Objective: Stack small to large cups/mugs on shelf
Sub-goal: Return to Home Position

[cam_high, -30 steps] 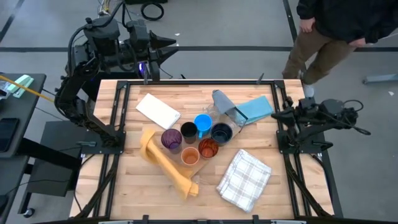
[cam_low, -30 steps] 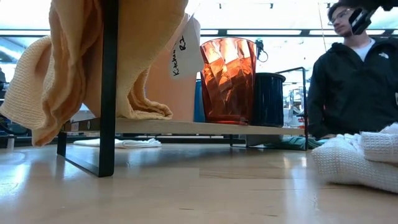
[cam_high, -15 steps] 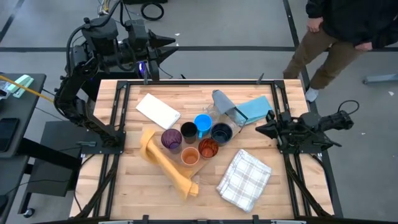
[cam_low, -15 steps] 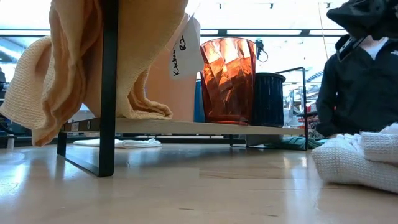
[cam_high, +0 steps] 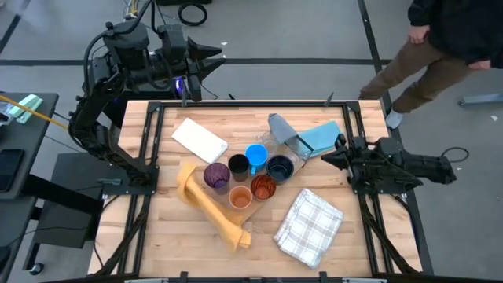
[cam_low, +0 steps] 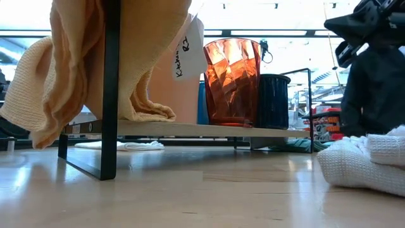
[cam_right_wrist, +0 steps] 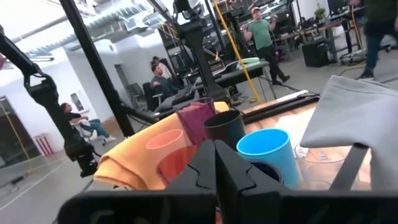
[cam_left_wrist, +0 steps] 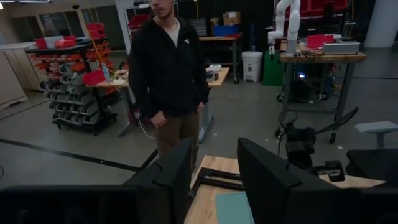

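Advance of the clenched, empty right claw [cam_high: 325, 158] in over the bench's [cam_high: 173, 236] edge leaves cups [cam_high: 263, 187] shelved; left claw [cam_high: 215, 56] waits released.

My left arm [cam_high: 102, 102] stands folded off the far left corner of the table [cam_high: 173, 236], with the elbow out beyond the left edge and the wrist raised behind the far edge. My left gripper [cam_high: 216, 55] points along that far edge toward its middle. Its two fingers [cam_left_wrist: 174, 180] are parted with a clear gap, holding nothing. My right arm [cam_high: 409, 165] lies stretched low across the table's right edge. My right gripper [cam_high: 326, 159] reaches just inside that edge, aimed at the table's middle, with its fingers [cam_right_wrist: 202, 168] pressed flat together on nothing.
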Motion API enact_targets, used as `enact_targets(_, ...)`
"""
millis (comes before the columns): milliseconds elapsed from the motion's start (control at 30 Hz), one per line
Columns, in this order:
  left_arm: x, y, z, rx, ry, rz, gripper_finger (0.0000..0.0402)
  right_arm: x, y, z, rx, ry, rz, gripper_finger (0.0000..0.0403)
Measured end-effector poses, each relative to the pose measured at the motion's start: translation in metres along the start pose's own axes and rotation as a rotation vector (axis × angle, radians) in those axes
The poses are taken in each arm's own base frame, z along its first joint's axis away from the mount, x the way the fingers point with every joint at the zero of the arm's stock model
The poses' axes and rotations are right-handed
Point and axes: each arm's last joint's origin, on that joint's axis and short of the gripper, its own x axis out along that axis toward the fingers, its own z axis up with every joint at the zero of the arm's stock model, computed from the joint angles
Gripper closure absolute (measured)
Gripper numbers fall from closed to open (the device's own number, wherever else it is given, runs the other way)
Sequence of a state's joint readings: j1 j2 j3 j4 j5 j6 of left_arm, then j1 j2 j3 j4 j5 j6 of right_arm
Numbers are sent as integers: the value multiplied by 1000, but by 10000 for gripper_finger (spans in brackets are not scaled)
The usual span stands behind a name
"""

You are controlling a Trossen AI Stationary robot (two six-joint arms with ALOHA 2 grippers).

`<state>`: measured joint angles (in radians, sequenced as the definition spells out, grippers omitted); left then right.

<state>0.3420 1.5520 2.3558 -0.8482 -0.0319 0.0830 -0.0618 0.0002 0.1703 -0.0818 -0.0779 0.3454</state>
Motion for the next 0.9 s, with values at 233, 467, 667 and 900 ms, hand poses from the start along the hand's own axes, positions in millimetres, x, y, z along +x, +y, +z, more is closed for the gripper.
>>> enact_targets(233, 0, 0, 0, 7, 0, 0, 266, 0, -5, -2, -35, -2, -29, 403)
enact_targets(467, 0, 0, 0, 8, 1, 0, 264, 6, -10, -13, -50, -119, -22, 403)
enact_targets(667, 0, 1, 0, 8, 2, 4, 260, 9, -15, -25, -31, -137, -36, 403)
enact_targets(900, 0, 1, 0, 18, 2, 4, 268, 9, -11, -26, -6, -127, -1, 403)
